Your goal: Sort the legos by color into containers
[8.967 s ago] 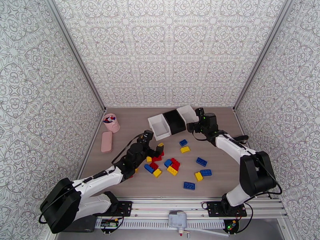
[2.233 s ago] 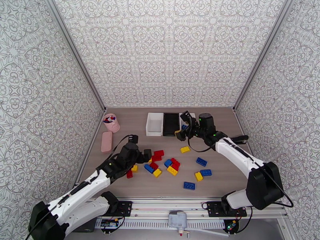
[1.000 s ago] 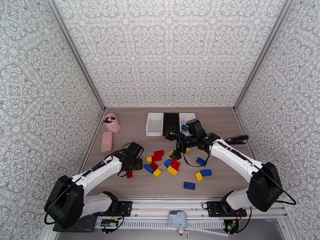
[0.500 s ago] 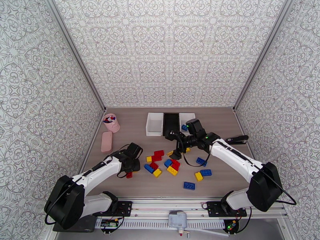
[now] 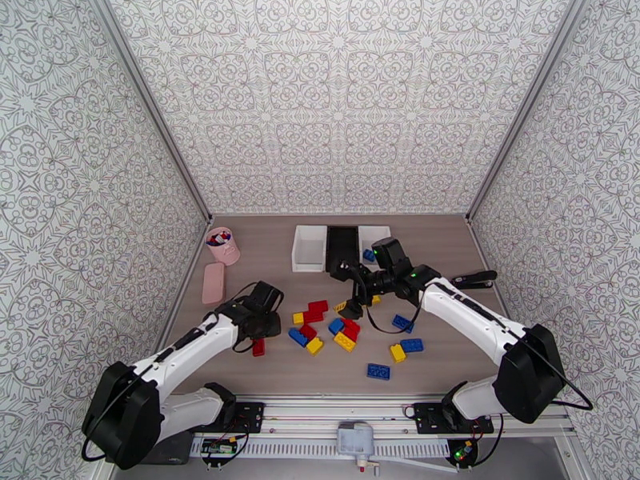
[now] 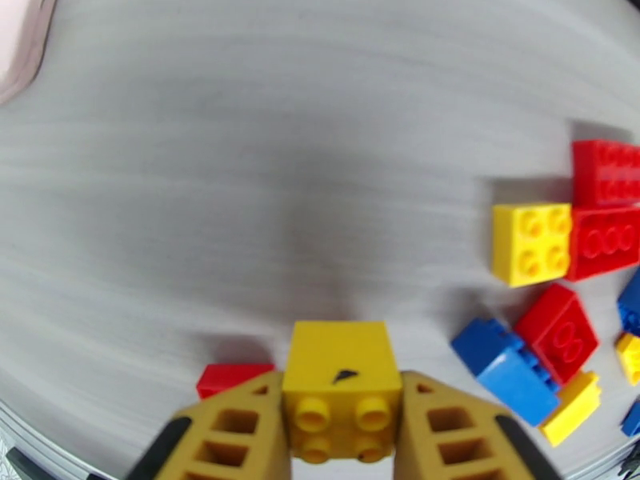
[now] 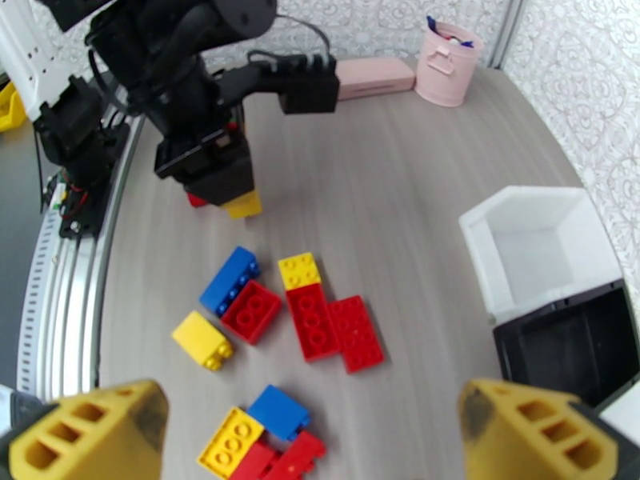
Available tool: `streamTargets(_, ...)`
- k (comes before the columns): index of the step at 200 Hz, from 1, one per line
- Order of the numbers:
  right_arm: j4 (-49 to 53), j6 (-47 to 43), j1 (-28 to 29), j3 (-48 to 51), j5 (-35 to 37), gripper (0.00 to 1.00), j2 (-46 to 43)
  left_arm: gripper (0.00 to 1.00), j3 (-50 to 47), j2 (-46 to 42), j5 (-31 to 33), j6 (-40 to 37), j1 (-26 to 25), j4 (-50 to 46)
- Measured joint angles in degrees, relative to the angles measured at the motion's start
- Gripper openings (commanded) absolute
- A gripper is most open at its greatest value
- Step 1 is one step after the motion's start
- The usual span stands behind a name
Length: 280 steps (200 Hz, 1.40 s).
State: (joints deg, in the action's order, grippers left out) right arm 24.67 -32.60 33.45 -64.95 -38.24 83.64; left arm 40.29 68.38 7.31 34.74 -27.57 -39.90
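Yellow brick is clamped, studs toward the camera, between the two fingers of the left hand, which is closed on it low over the desk; whether the brick touches the wood I cannot tell. A red brick lies just beside it, at its 8 o'clock in the wrist view.

From above, this hand sits at 9 o'clock of the pile, a loose cluster of red, yellow and blue bricks near the desk's middle. The right hand hangs over the pile's 12 o'clock side, fingers spread wide with nothing between them.

Three blue bricks and a second yellow brick lie apart at 4 o'clock of the pile.

Three bins stand side by side at the desk's 12 o'clock edge: a white bin, a black bin touching it, and a second white bin partly behind the right arm, with a blue brick showing in it. A pink cup and a pink case rest at 10 o'clock.
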Motion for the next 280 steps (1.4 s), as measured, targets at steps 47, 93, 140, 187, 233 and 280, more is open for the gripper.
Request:
streamTargets(47, -6.91, 3.89, -0.13, 2.43, 4.31, 0.99, -1.79, 0.27, 2.58, 0.11, -1.79, -0.42, 0.0, 10.16)
streamTargets(93, -18.82, 12.66, -1.6, 7.82, 8.96, 0.99, -3.67, 0.26, 9.6, 6.54, -1.75, -3.78, 0.37, 25.97)
streamTargets(140, -26.56, 18.49, -2.08, 9.84, 11.54, 1.0, -3.8, 0.26, 18.62, 18.29, -1.75, -8.46, 2.71, 38.36)
streamTargets(187, -31.23, 22.99, -2.08, 12.02, 11.67, 0.99, -3.8, 0.26, 28.13, 30.36, -3.67, -9.77, 5.84, 42.84)
streamTargets(233, -32.35, 24.33, -2.1, 12.11, 12.35, 1.0, -3.8, 0.26, 36.61, 41.2, -5.77, -10.45, 6.86, 43.15)
streamTargets(280, -32.48, 24.74, -2.69, 12.15, 14.62, 1.0, -3.8, 0.3, 40.48, 47.23, -7.56, -10.8, 7.76, 43.1)
